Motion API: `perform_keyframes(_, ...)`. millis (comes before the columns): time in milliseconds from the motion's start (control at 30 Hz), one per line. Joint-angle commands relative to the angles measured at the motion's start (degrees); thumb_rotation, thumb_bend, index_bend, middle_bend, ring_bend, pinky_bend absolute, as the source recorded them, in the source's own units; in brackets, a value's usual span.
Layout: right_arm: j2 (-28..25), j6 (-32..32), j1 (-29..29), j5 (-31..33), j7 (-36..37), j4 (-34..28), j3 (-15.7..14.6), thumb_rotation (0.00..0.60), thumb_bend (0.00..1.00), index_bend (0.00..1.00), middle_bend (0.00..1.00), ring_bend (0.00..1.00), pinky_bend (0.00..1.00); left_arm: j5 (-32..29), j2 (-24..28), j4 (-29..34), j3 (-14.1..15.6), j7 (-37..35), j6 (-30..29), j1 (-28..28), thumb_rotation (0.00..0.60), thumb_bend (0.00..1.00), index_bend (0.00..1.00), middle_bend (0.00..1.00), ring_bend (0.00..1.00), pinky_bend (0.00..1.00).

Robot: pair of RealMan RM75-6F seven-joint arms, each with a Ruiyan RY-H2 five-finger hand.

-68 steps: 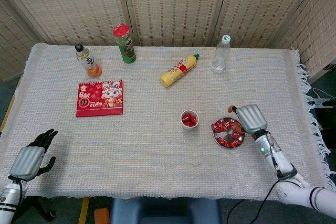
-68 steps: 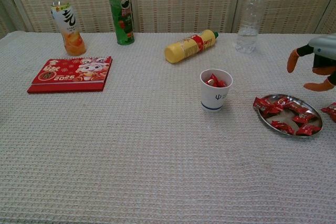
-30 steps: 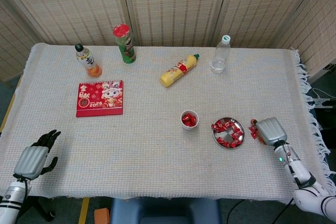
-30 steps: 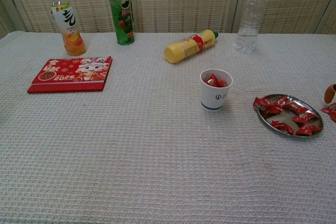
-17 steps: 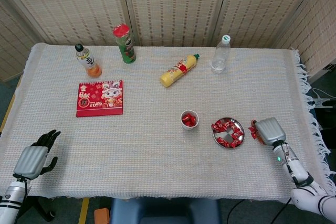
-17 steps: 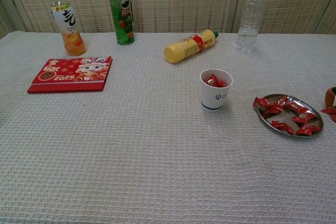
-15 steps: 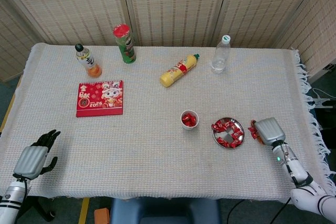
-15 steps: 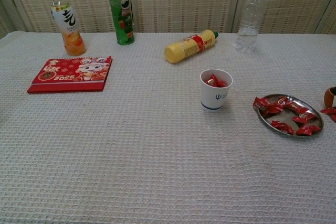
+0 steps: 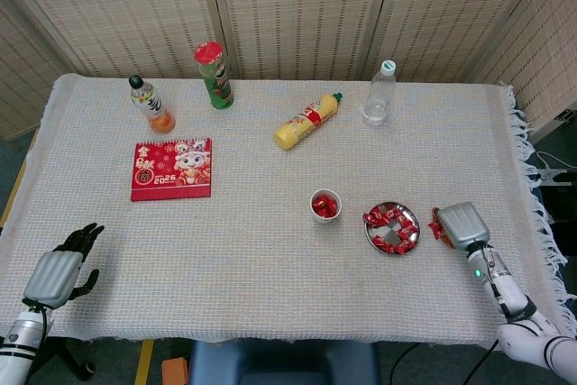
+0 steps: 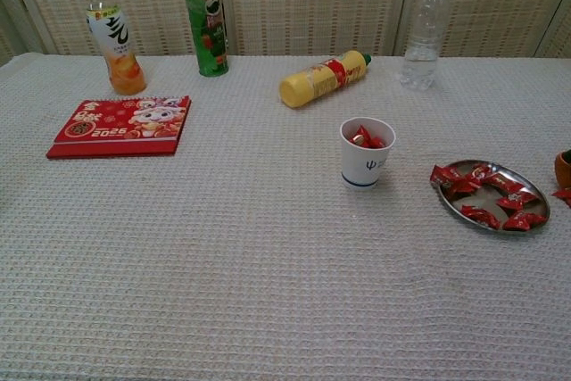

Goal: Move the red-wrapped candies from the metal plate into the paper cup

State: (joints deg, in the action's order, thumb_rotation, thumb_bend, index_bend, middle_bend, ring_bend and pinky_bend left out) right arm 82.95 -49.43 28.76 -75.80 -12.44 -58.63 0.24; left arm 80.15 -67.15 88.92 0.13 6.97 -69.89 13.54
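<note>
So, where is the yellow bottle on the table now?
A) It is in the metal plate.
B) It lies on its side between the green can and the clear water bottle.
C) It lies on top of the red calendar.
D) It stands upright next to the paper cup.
B: the yellow bottle lies on its side on the cloth, with the green can to one side and the clear water bottle to the other.

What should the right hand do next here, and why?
Probably carry its load left to the paper cup and release. The right hand sits just right of the metal plate with a red candy at its fingers, though the grip is partly hidden.
</note>
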Motion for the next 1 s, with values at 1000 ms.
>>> perform_keyframes(1000, -1.46, -1.68, -0.29, -0.04, 0.94, -2.86, 2.05, 0.600, 0.22, 0.56, 1.00, 0.92, 1.00, 0.36, 0.02, -0.10, 0.13, -0.27, -0.13, 0.01, 0.600, 0.45, 0.00, 0.00, 0.08, 0.37)
